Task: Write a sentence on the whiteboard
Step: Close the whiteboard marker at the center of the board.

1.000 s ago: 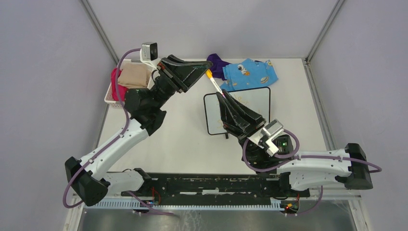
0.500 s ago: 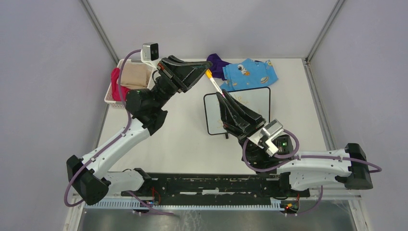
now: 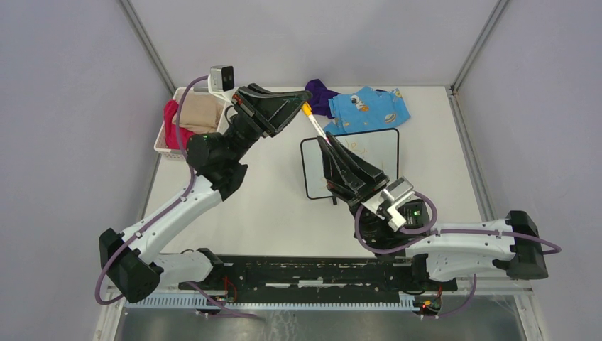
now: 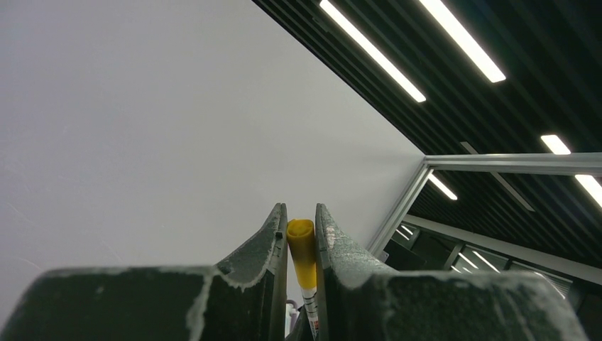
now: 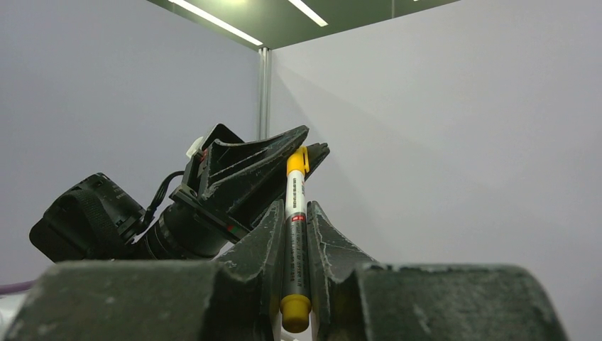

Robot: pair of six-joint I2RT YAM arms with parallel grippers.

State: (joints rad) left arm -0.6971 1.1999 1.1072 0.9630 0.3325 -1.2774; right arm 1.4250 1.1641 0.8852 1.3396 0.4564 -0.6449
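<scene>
The left arm point(image 3: 174, 213) and the right arm point(image 3: 472, 249) have white shells and black joints, with a purple cable point(image 3: 461, 230) along each. The left gripper point(image 3: 304, 104) and the right gripper point(image 3: 324, 139) are black wedges, scuffed whitish at the edges. A green light point(image 3: 410, 211) glows on the right wrist.

L arm reaches to the middle, R arm too; L end effector point(image 3: 305, 104) and R end effector point(image 3: 324, 140) tips near, both pinched nearly closed.
</scene>
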